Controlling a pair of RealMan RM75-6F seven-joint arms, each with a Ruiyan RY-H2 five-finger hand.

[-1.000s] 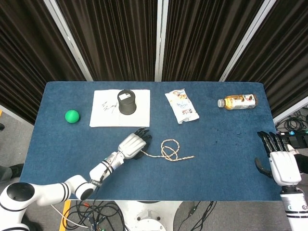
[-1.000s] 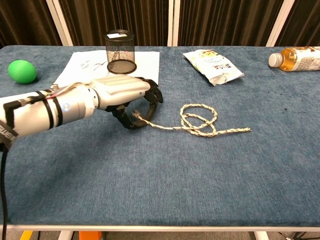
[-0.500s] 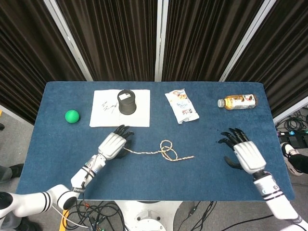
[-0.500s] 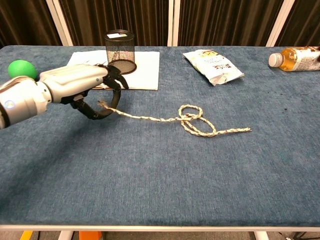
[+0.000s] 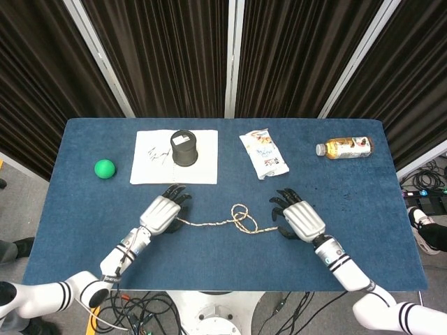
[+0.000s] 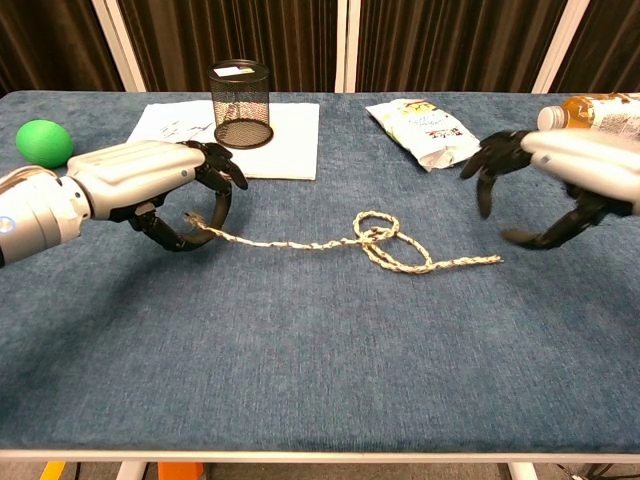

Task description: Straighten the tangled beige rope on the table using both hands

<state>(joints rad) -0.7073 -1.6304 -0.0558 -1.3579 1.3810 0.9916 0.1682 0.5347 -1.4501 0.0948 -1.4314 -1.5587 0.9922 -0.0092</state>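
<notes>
The beige rope (image 5: pixel 223 222) (image 6: pixel 330 242) lies across the middle of the blue table, with a small loop (image 6: pixel 378 226) near its right part and a free right end (image 6: pixel 490 260). My left hand (image 5: pixel 161 211) (image 6: pixel 150 190) pinches the rope's left end just above the cloth. My right hand (image 5: pixel 298 218) (image 6: pixel 560 180) hovers over the right end with its fingers spread, holding nothing.
A black mesh cup (image 5: pixel 185 149) stands on white paper (image 5: pixel 150 167) at the back left. A green ball (image 5: pixel 104 168) lies far left. A snack packet (image 5: pixel 264 153) and a bottle (image 5: pixel 345 147) lie at the back right.
My left hand pulled the rope's left end leftward, stretching that part and shrinking the loop. My right hand swept in from the table's right edge to above the rope's right end.
</notes>
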